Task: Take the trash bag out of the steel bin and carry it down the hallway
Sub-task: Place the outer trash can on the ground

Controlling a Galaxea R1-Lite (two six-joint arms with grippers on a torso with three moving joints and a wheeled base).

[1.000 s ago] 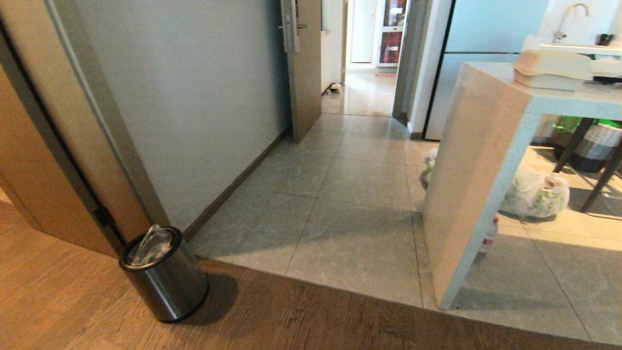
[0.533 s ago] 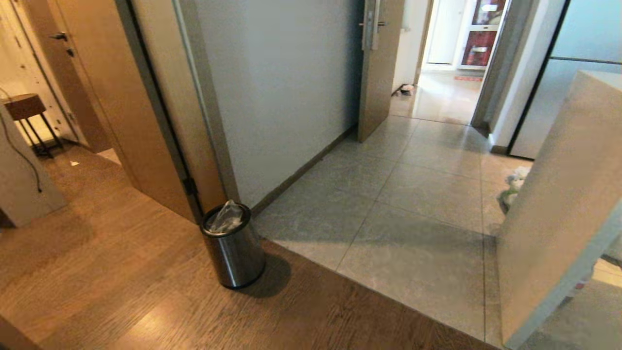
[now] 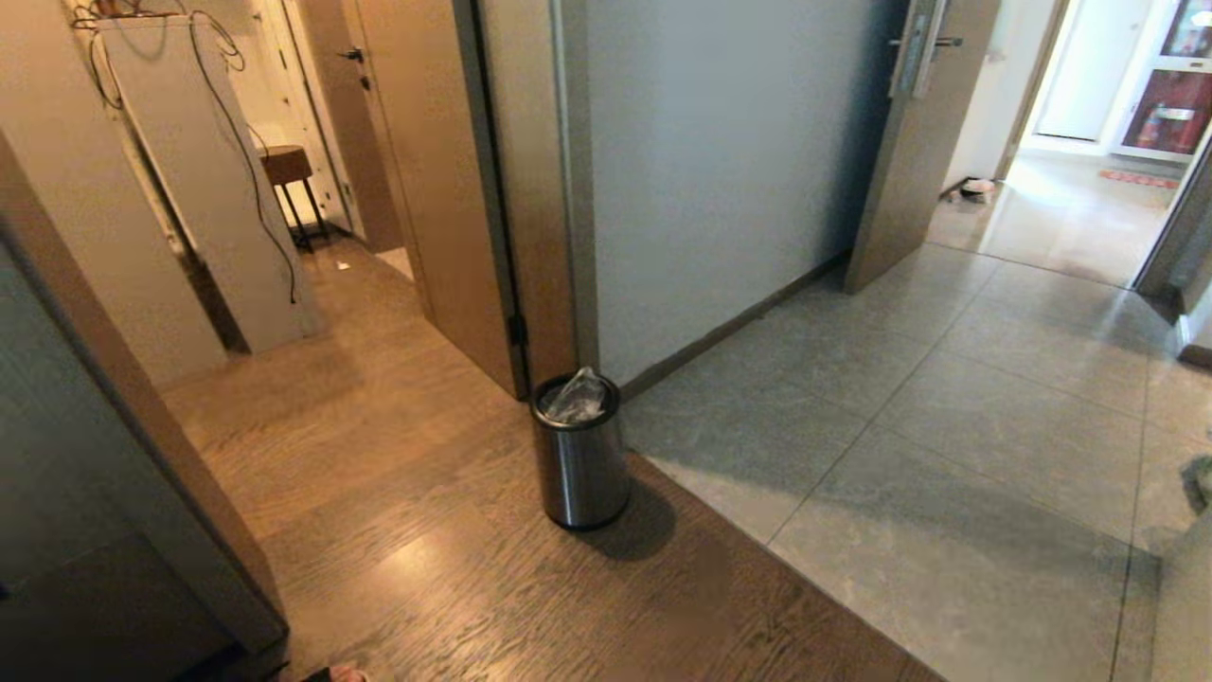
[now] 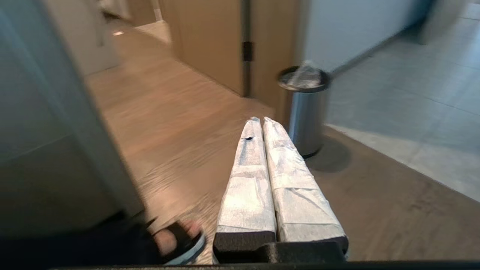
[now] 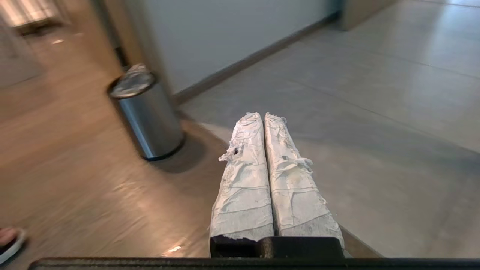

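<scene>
A small steel bin (image 3: pixel 580 464) stands upright at the centre of the head view, on wood flooring (image 3: pixel 379 530) just where it meets grey floor tiles (image 3: pixel 947 445). It sits close against the foot of a tan door frame (image 3: pixel 530 189). The clear trash bag (image 3: pixel 576 398) is inside it, its crinkled top poking up above the black rim. A grey wall (image 3: pixel 729 161) runs to the upper right of the frame, toward an open door (image 3: pixel 909 142) and a bright hallway (image 3: pixel 1070 208) beyond. Neither arm shows in the head view. In the wrist views, the left end effector (image 4: pixel 258 120) and the right end effector (image 5: pixel 258 115) are both clenched, their taped fingers pressed together on nothing, well apart from the bin. A person's sandalled foot (image 4: pixel 180 240) shows at the lower left of the left wrist view
</scene>
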